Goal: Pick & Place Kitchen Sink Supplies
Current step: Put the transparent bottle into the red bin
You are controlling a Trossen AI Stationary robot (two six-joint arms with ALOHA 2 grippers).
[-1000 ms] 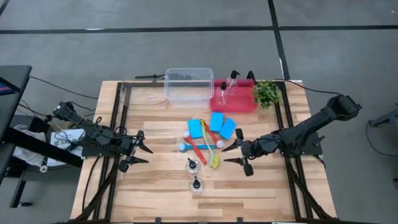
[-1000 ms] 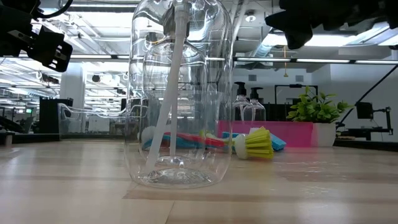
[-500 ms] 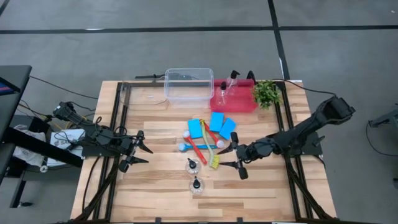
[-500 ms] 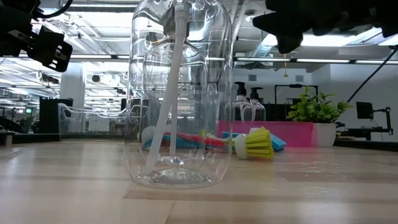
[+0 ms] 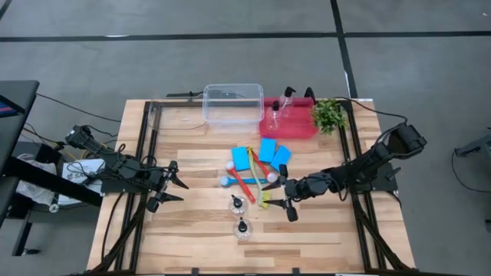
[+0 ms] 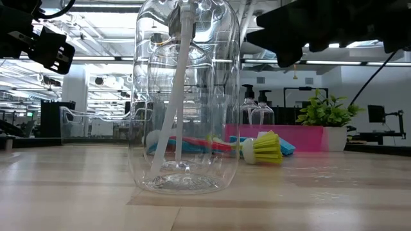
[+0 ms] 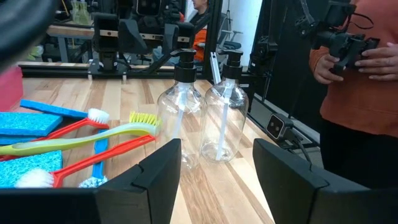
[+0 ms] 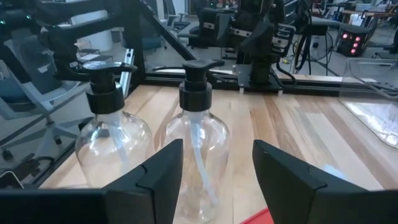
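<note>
Two clear pump bottles [image 5: 238, 204] [image 5: 243, 228] stand upright on their bases on the wooden table, near its front middle. Red, blue and yellow-green brushes [image 5: 247, 181] lie crossed just beyond them, and three blue sponges [image 5: 267, 151] lie flat farther back. Two more bottles [image 5: 280, 107] stand in the red tray [image 5: 299, 126]. My right gripper [image 5: 273, 195] hovers open over the brush heads, pointing level at the two near bottles [image 8: 198, 155] [image 8: 115, 134]. My left gripper [image 5: 182, 192] waits open at the left, raised, facing the same bottles [image 7: 180, 118].
A clear plastic tub [image 5: 232, 103] stands at the table's far edge beside the red tray, and a small green plant [image 5: 328, 115] sits at the far right. A person in an orange top [image 7: 354, 93] stands off the table's near side. Bare wood lies along the near edge.
My right gripper has moved toward the table's left edge and a little down, from beside the brushes to over their heads, closer to the two near bottles. Its fingers stay apart.
</note>
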